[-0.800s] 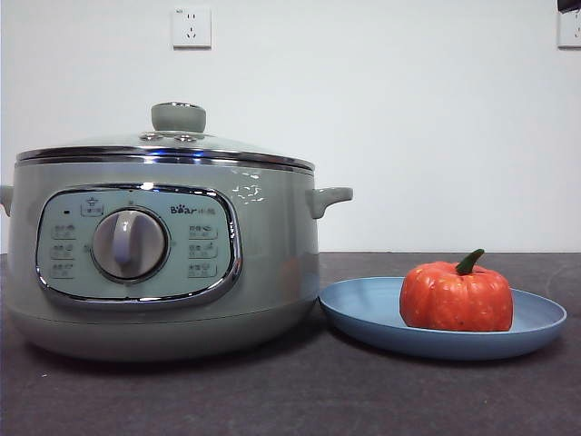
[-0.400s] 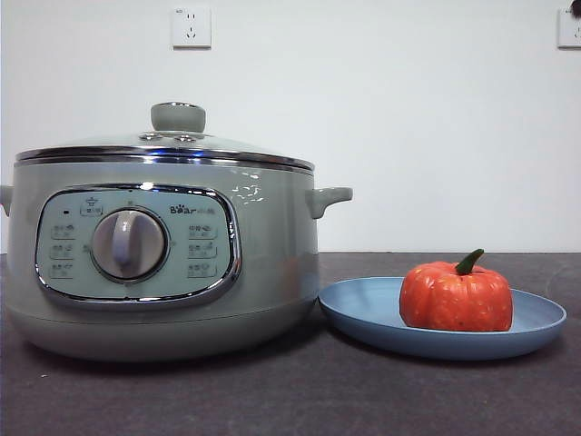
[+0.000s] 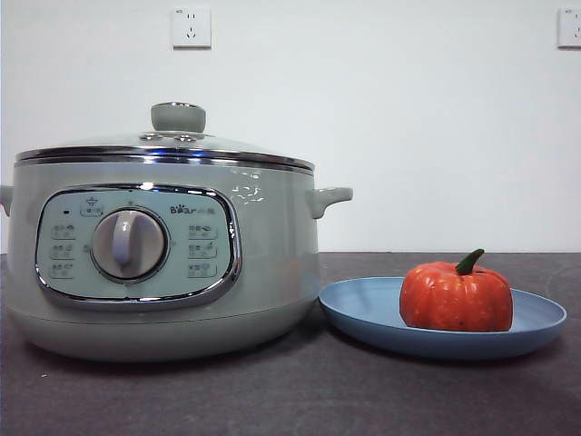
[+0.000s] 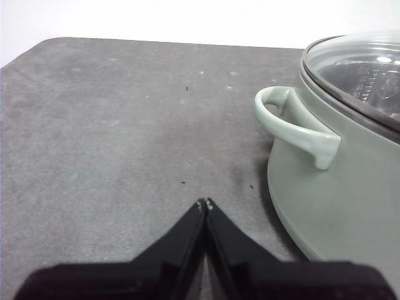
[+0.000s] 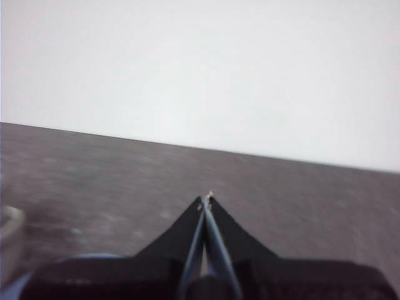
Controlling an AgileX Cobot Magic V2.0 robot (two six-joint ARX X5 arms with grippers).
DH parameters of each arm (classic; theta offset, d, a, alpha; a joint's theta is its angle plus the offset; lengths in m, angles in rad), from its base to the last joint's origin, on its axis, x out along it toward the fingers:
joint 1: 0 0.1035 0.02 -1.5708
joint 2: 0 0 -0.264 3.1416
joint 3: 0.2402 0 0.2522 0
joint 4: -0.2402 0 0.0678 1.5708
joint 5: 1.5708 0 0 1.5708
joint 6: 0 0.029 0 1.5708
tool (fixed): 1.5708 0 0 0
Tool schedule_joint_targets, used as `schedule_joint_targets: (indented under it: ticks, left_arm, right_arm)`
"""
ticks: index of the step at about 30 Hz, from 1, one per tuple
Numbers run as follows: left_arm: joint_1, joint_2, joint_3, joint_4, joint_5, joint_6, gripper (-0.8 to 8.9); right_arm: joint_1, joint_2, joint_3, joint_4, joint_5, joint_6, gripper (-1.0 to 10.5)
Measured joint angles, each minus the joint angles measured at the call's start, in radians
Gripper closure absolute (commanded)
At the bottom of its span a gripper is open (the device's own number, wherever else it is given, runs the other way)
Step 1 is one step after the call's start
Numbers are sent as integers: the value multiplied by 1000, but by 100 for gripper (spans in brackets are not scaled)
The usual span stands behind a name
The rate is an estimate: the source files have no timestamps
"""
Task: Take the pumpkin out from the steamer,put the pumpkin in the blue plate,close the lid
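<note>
Two grippers hang idle, neither holding anything. On the left of the dark table (image 3: 300, 400) stands the steamer (image 3: 163, 263), with the lid (image 3: 163, 150) seated flat on its chrome rim and the pale green knob (image 3: 178, 116) upright on top. Just to its right, close to the pot's base, lies the blue plate (image 3: 363, 309). The pumpkin (image 3: 456, 297) sits upright on the plate, right of the plate's middle, its curved green stem (image 3: 469, 262) leaning to the right.

From the left wrist view, the left gripper (image 4: 205, 202) has its two black jaws pressed together at the tips, poised over bare tabletop beside the steamer's side handle (image 4: 294, 122), well clear of it. From the right wrist view, the right gripper (image 5: 207, 197) likewise has its jaws brought together, above the table with a white wall (image 5: 200, 69) behind; that picture is blurred. A wall socket (image 3: 192, 27) is mounted above the pot.
</note>
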Motion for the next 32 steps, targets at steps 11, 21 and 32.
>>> schedule_joint_targets:
  ticks: [11,21,32]
  left_arm:
    - [0,0,0,0,0,0,816]
    - [0,0,0,0,0,0,816]
    - [0,0,0,0,0,0,816]
  right_arm:
    - [-12,-201,-250,2,2,8,946]
    - [-12,-232,-256,-167,2,53,946]
    - [-12,-198,-255,-171,4,119,946]
